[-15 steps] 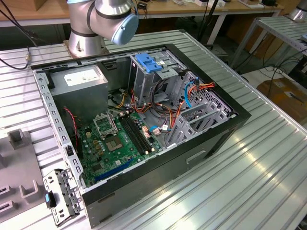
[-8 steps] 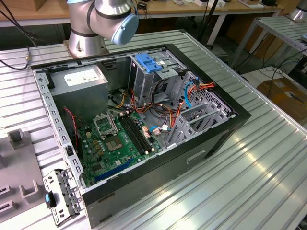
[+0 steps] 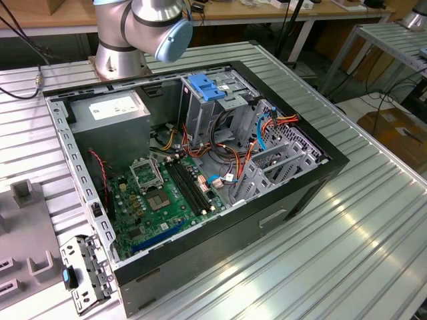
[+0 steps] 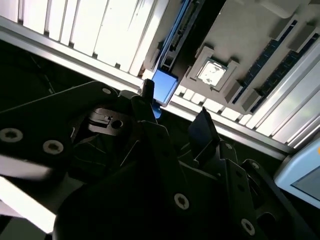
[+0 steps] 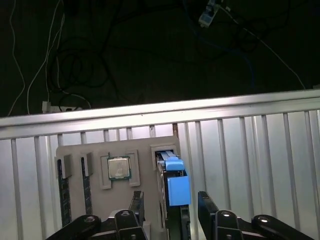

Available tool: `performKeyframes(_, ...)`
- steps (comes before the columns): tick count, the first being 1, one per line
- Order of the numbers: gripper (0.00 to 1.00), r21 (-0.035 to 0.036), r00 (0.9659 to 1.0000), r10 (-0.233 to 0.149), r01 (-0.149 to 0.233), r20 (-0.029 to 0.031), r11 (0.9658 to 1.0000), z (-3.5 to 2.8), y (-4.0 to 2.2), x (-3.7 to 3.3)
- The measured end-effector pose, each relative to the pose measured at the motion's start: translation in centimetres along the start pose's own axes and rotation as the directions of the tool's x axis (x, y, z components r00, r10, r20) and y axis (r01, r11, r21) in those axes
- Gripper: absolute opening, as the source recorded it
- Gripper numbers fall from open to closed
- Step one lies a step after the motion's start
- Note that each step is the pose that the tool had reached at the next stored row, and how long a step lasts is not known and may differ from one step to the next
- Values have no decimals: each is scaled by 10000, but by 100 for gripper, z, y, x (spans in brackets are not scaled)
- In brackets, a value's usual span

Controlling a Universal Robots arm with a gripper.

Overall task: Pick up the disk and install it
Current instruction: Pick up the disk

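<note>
**Approach stage: gripper (image 5: 171, 209) poised over the disk (image 5: 176, 186), nothing grasped.**
In both wrist views the jaws stand wide apart, one finger on either side of the disk (image 4: 164, 88), with a visible gap on each side and nothing between the pads. The disk stands on edge in a slot of the grey holder tray (image 5: 95, 200), blue side rail toward the camera, beside a processor chip (image 5: 118, 167). The tray rests on the ribbed metal table (image 5: 250, 165). In the exterior view the open computer case (image 3: 320, 173) lies on its side, its blue-topped drive cage (image 3: 207, 87) showing no disk. By this evidence no step is complete: grasp, lift and installation all remain.
</note>
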State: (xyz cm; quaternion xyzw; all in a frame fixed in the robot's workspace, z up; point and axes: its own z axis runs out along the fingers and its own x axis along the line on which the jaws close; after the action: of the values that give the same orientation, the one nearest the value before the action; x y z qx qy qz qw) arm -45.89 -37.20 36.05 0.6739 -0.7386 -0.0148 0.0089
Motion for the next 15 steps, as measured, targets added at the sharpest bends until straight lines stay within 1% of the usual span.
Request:
performKeyframes(4,55,2,9996,-275,275,-6,9996,50,11,3)
performKeyframes(7,55,5,9984,-574,574,-15,9984,83,11,2)
performKeyframes(10,56,7,9960,-891,891,-26,9960,125,9,2)
performKeyframes(11,62,10,9947,-1029,1029,-31,9947,150,9,2)
performKeyframes(12,62,16,9931,-1169,1169,-36,9931,172,8,1)
performKeyframes(13,69,16,9920,-1263,1263,-39,9920,183,8,-3)
performKeyframes(15,69,16,9899,-1417,1417,-35,9899,210,8,-6)
